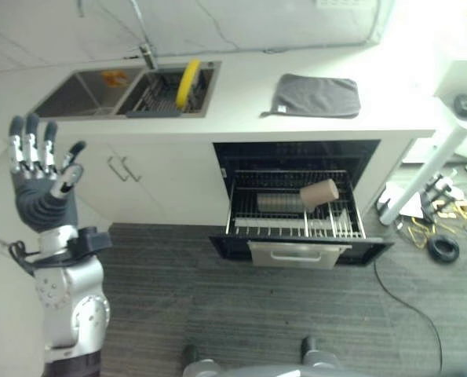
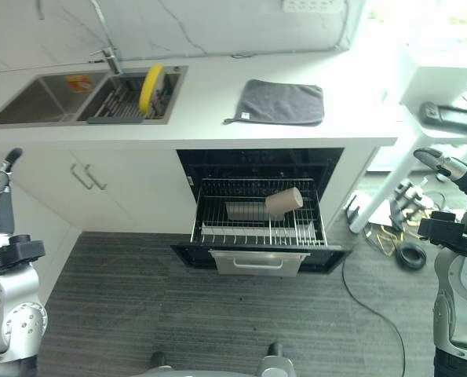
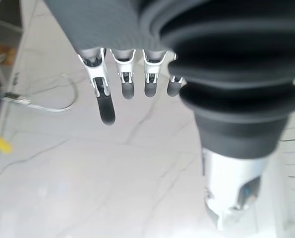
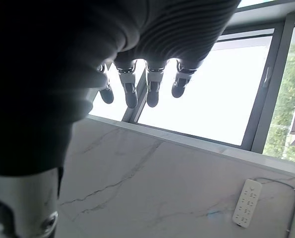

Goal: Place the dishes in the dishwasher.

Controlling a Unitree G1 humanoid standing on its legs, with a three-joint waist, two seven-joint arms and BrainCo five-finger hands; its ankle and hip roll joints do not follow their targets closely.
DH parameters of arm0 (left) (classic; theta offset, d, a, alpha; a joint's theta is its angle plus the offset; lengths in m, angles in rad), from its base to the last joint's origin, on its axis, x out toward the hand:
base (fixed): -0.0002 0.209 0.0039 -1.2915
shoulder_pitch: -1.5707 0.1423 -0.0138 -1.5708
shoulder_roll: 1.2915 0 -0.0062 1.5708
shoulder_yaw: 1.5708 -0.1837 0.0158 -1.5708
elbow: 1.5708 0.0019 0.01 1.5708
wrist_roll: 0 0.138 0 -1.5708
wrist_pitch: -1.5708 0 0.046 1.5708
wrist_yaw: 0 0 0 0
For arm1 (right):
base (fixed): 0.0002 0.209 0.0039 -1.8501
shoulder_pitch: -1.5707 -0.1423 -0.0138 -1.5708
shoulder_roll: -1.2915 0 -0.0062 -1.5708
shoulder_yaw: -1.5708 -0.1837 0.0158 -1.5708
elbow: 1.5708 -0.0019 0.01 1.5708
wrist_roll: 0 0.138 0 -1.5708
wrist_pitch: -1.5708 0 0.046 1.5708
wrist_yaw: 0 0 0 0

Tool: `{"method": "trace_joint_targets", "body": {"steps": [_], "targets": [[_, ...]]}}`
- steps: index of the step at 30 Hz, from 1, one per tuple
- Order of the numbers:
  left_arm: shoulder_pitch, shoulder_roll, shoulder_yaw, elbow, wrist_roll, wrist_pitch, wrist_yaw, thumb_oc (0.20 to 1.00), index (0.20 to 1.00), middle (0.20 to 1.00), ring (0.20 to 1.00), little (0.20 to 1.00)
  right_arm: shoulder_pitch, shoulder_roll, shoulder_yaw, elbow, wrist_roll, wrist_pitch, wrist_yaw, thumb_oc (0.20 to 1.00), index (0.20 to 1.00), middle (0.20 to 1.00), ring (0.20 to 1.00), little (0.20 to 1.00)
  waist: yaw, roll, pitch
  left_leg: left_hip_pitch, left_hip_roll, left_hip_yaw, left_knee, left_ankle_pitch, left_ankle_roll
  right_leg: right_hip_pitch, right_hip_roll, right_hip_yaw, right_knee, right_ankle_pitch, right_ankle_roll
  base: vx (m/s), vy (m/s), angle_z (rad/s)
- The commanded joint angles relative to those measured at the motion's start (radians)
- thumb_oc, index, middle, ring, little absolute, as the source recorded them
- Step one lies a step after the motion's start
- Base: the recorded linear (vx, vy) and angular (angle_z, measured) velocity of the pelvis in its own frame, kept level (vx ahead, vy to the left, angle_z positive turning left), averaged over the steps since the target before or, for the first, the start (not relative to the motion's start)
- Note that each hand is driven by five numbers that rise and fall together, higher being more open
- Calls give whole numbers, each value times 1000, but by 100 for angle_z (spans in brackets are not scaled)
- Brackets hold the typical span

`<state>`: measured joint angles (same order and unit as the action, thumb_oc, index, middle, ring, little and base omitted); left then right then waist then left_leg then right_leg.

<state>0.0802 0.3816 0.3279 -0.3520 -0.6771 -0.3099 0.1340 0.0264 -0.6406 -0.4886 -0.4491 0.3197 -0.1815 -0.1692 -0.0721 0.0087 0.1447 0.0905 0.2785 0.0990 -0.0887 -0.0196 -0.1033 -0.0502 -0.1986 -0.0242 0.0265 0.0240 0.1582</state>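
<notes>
The dishwasher drawer [image 1: 296,253] stands pulled out below the counter, its wire rack [image 1: 241,220] showing. A brown cup [image 1: 319,192] lies on its side in the rack, next to a grey dish [image 1: 279,203]. A yellow plate [image 1: 187,81] stands on edge in the dish rack in the right sink basin. My left hand [image 1: 41,181] is raised at the far left, fingers [image 3: 107,106] straight and spread, holding nothing. My right hand [image 2: 443,163] is up at the far right, well away from the dishwasher, with straight fingers [image 4: 130,94] and nothing in it.
A grey cloth [image 1: 315,96] lies on the white counter [image 1: 241,110] right of the double sink [image 1: 84,93]. A white table leg [image 1: 421,177] and loose cables [image 1: 443,247] stand right of the dishwasher. Grey floor [image 1: 241,314] spreads in front of it.
</notes>
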Motion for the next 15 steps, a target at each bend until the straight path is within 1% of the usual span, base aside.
{"method": "trace_joint_targets", "body": {"steps": [1,2,3,4,5,6,7,8,9,10,11,12,13,15], "targets": [[12,72,55,-77,14,-39,-44,1000,1000,1000,1000,1000,43,-6,-39,-82,36,-50,-18,1000,1000,1000,1000,1000,4,-19,-50,6,-60,15,1,-25,-27,120,-77,-81,-113,5,36,3,521,-27],[9,76,53,-74,9,-37,-52,1000,1000,1000,1000,1000,51,1,-44,-86,42,-53,-18,1000,1000,1000,1000,1000,3,-22,-50,4,-69,10,1,-27,-23,120,-86,-84,-112,12,41,-20,583,5],[-5,80,51,-71,16,-23,-78,1000,1000,1000,1000,1000,81,46,-49,-103,68,-80,-1,1000,1000,1000,1000,1000,3,-31,-44,0,-108,7,1,-41,-11,101,-136,-113,-89,65,48,8,530,22],[-10,83,56,-66,40,-20,-93,1000,1000,1000,1000,1000,89,70,-44,-108,96,-95,26,1000,1000,1000,1000,1000,10,-39,-42,4,-130,11,1,-58,-2,88,-164,-144,-63,102,53,-20,576,26],[-9,91,61,-67,53,-16,-96,1000,1000,1000,1000,1000,88,87,-37,-111,108,-98,47,1000,1000,1000,1000,1000,21,-42,-36,10,-147,18,1,-66,9,68,-182,-190,-28,132,58,-48,462,32],[-6,103,73,-71,47,-10,-96,1000,1000,1000,1000,1000,77,100,-26,-109,108,-95,60,1000,1000,1000,1000,1000,36,-43,-32,17,-160,33,1,-69,20,45,-194,-245,6,142,61,-93,410,-7],[-4,114,85,-74,30,0,-96,1000,1000,1000,1000,1000,59,105,-9,-104,103,-94,63,1000,1000,1000,1000,1000,50,-40,-30,21,-170,38,1,-70,31,30,-190,-276,31,133,57,-119,511,-78],[-20,146,95,-68,4,33,-86,1000,1000,1000,1000,1000,17,108,35,-101,104,-92,47,1000,1000,1000,1000,1000,64,-26,-35,13,-184,33,1,-69,57,15,-111,-283,82,41,28,-91,563,-105],[-56,151,46,-30,0,25,-81,1000,1000,1000,1000,1000,-9,118,79,-88,54,-87,5,1000,1000,1000,1000,1000,53,-24,-39,8,-217,3,1,-73,93,19,25,-232,157,-57,-8,-108,496,-80],[-64,140,18,-20,0,13,-76,1000,1000,1000,1000,1000,-15,120,97,-78,32,-85,-12,1000,1000,1000,1000,1000,45,-29,-42,-2,-236,-10,1,-64,108,8,85,-201,177,-72,-22,-79,310,8],[-71,117,-12,-24,13,8,-70,1000,1000,1000,1000,1000,-12,127,106,-69,15,-87,-22,1000,1000,1000,1000,1000,36,-38,-46,-6,-260,-19,1,-64,119,13,138,-171,165,-84,-40,-79,114,18],[-73,107,-26,-28,26,3,-68,1000,1000,1000,1000,1000,-9,128,105,-63,3,-89,-30,1000,1000,1000,1000,1000,35,-43,-48,-6,-271,-21,1,-66,121,26,156,-161,132,-94,-51,-34,27,18],[-72,102,-35,-35,39,1,-64,1000,1000,1000,1000,1000,3,126,99,-59,1,-99,-33,1000,1000,1000,1000,1000,36,-46,-50,-5,-279,-18,1,-69,123,42,151,-165,88,-95,-57,-1,-28,-8],[-61,93,-40,-48,36,3,-66,1000,1000,1000,1000,1000,28,116,83,-57,-1,-112,-45,1000,1000,1000,1000,1000,36,-47,-54,-3,-283,-22,1,-69,123,84,161,-147,18,-109,-73,16,-44,-4]]}}
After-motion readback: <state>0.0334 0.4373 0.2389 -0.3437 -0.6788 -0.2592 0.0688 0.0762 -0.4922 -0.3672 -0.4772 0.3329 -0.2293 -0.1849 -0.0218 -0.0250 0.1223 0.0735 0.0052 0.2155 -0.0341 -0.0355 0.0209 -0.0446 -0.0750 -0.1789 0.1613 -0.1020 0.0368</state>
